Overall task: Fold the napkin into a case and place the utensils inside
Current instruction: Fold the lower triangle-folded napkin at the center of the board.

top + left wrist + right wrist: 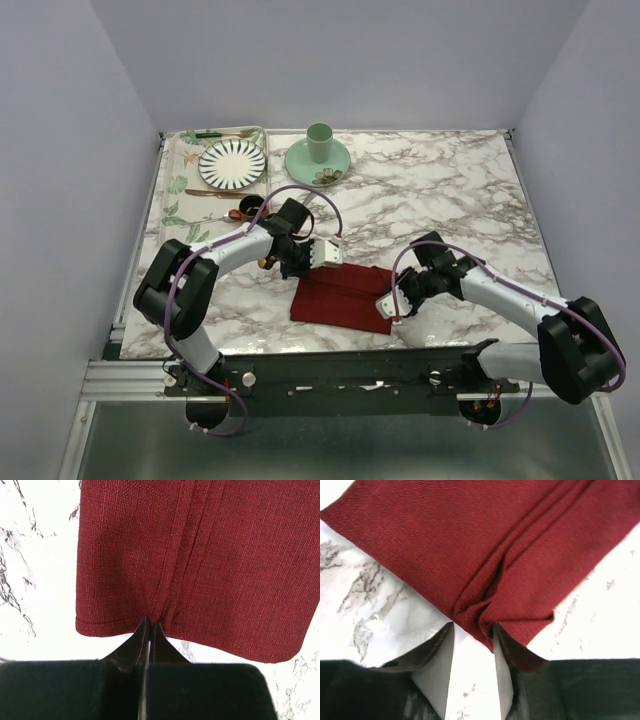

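The napkin [343, 297] lies on the marble table as a dark red folded strip with a crease running along it. My left gripper [325, 253] is at its far left end. In the left wrist view this gripper [150, 625] is shut, its tips pinching the hem of the napkin [200, 555] where the crease meets the edge. My right gripper [388, 305] is at the near right end. In the right wrist view it [472, 630] stands open, and a bunched fold of the napkin [470, 545] lies just at its tips. I can make out the utensils in the top external view.
At the far left a floral tray [175, 185] holds a striped plate [232, 163], a thin green-handled utensil [212, 134] and a thin brown-gold one [215, 193]. A green cup [319, 142] stands on a green saucer [300, 160]. A small dark cup [250, 206] sits by my left arm.
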`<state>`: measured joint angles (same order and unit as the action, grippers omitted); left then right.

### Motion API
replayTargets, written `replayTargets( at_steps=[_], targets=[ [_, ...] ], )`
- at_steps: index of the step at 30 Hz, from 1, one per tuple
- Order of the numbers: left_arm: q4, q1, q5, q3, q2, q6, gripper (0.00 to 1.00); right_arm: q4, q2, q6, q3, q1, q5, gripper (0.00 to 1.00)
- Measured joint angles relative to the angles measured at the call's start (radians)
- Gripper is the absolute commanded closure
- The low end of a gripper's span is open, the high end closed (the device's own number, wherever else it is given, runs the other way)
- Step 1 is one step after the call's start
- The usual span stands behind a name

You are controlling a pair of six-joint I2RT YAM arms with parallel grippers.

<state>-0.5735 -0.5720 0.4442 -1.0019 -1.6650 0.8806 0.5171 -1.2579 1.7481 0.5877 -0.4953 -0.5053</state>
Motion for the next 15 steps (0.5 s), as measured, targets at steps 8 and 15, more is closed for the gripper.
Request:
replayTargets(
  at_steps=[8,15],
  targets=[
    [-0.005,-0.006,-0.007,-0.015,-0.013,-0.030,1.00,0.043,0.122,-0.128,0.020,0.000,0.024,0.45],
    [-0.004,-0.006,-0.007,-0.015,-0.013,-0.038,1.00,0.136,0.216,-0.427,0.109,0.008,0.014,0.52]
  ],
)
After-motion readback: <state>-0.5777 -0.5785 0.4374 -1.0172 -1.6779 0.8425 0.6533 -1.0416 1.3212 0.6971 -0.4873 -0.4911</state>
